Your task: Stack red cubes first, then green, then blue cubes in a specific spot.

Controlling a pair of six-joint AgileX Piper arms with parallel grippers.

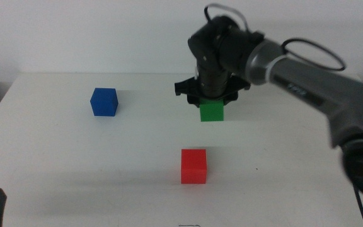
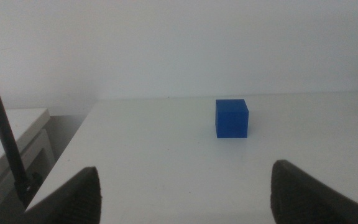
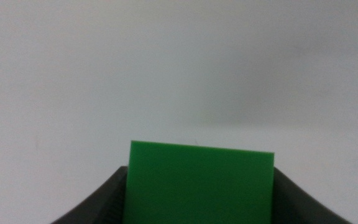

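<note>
Jaws of right gripper [image 1: 212,101] clamped on green cube [image 1: 212,110], aloft at twelve o'clock from red cube [image 1: 193,166] on desk [image 1: 282,189]. Second step underway: next, centring above red, lowering squarely. Blue cube [image 1: 104,101] at ten o'clock; left gripper [image 2: 185,186] gaping, empty.

We find only small white lettering on the right arm's grey link [image 1: 307,85], behind its gripper; it is too blurred to read.

open counter [image 1: 74,157] all around the red cube [image 1: 193,166], blue cube [image 1: 104,101] sat well off to one side, right pincer [image 1: 211,101] with the green cube [image 1: 212,110] hung beyond the red one
</note>
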